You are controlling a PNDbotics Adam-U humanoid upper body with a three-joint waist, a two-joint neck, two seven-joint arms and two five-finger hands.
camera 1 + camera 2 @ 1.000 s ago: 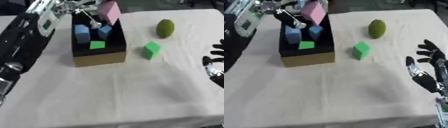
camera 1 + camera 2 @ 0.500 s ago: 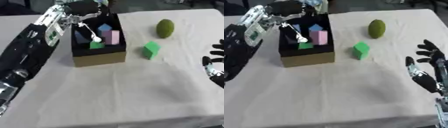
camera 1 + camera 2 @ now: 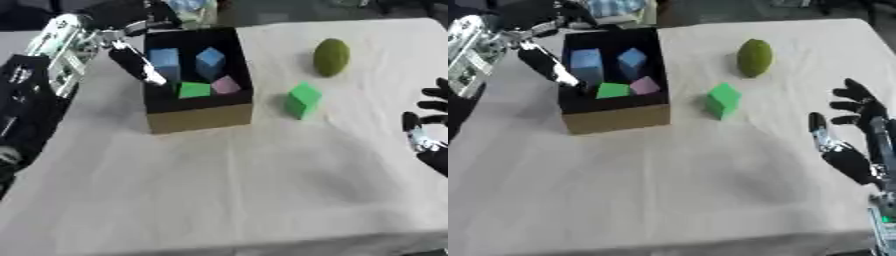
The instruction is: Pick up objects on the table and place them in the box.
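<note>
A brown box point(image 3: 199, 116) with a dark inside stands at the upper left of the table. In it lie two blue blocks point(image 3: 164, 63) point(image 3: 210, 62), a green block point(image 3: 194, 90) and a pink block point(image 3: 226, 85). My left hand point(image 3: 131, 58) hangs open over the box's left wall, fingers straight and pointing right, holding nothing. On the cloth right of the box sit a green cube point(image 3: 304, 100) and, farther back, an olive-green round object point(image 3: 332, 57). My right hand point(image 3: 852, 135) rests open at the right edge, fingers pointing left.
A white cloth point(image 3: 245, 185) covers the table, with bare room in front of the box. Some light-coloured items point(image 3: 619, 9) lie beyond the box at the far edge.
The pink block, held above the box a second ago, now lies inside it. My left hand has let go and drawn back to the left. The right hand has stayed put.
</note>
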